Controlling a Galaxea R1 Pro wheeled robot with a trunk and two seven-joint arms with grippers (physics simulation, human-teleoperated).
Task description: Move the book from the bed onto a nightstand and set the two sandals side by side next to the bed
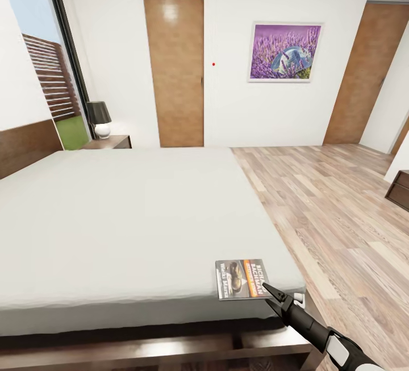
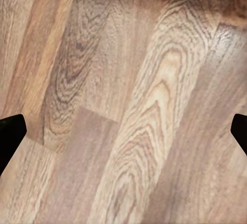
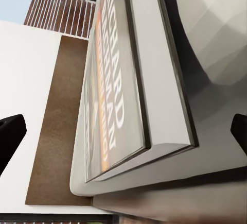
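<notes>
Lying flat at the bed's (image 1: pixel 142 217) near corner, toward five o'clock in the head view, the book (image 1: pixel 240 279) is approached edge-on by the right gripper (image 1: pixel 271 292), fingers spread and empty, apparently for a grasp. The left gripper (image 2: pixel 123 126), released, is pointed at the floor (image 2: pixel 128 105).

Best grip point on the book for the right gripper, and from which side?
Take the book by its thin right-hand edge, coming in low from the foot corner of the bed, where the right gripper already is. It lies flat on the mattress near that corner, so probably only an edge gives the open fingers purchase, one jaw above the cover and one below.
</notes>
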